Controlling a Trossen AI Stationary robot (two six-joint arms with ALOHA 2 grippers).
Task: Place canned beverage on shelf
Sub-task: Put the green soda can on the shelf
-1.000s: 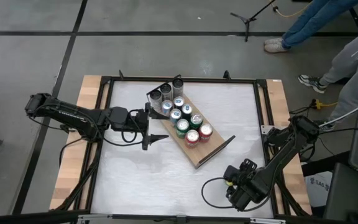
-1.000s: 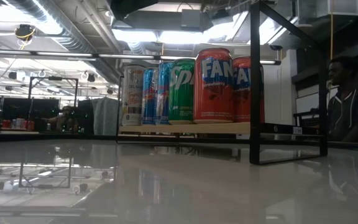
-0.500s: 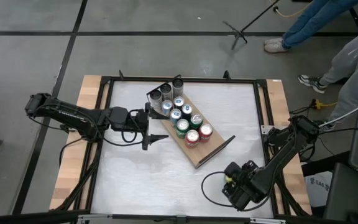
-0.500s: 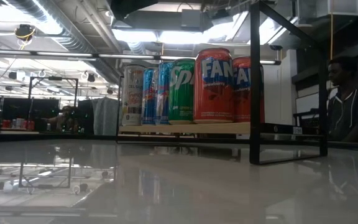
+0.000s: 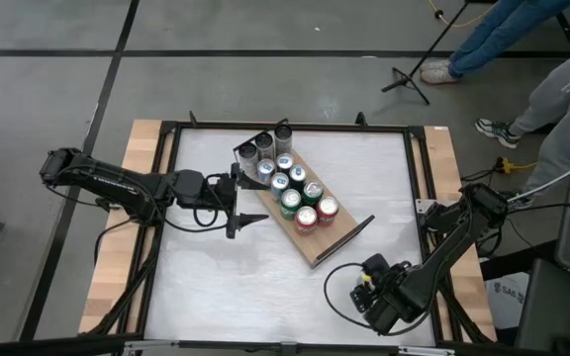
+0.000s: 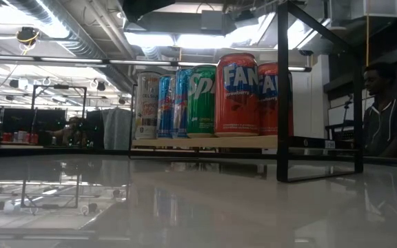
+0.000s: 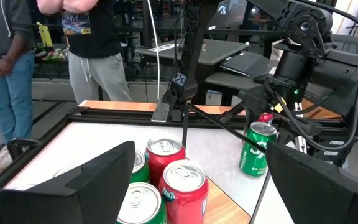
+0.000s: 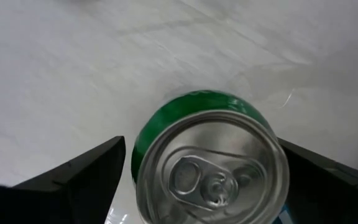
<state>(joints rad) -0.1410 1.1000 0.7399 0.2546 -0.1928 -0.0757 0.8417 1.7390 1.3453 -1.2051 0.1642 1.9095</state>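
The shelf (image 5: 303, 212) lies slantwise near the middle of the white table (image 5: 216, 287), running from the far side toward the near right. On it stand cans in two rows: silver ones at the far end, then blue cans (image 5: 283, 164), two green cans on the shelf (image 5: 290, 201), and two red cans (image 5: 317, 213) nearest the shelf's bare near end. In the low view the red cans (image 6: 238, 94) stand upright on the board behind a black rail.

The right gripper (image 5: 374, 294) is low over the near right corner of the table, pointing down. Its wrist camera looks straight onto the silver top of a loose green can (image 8: 211, 165), which stands upright on the tabletop between the two dark fingers (image 8: 86, 174). The fingers are spread wide on either side of the can and a gap shows between the left one and it, so nothing is gripped. The same can (image 7: 255, 149) shows in the left wrist view, standing under the right arm, well apart from the shelf.

The left gripper (image 5: 248, 203) waits at the left side of the shelf, just beside the cans, fingers spread wide and empty
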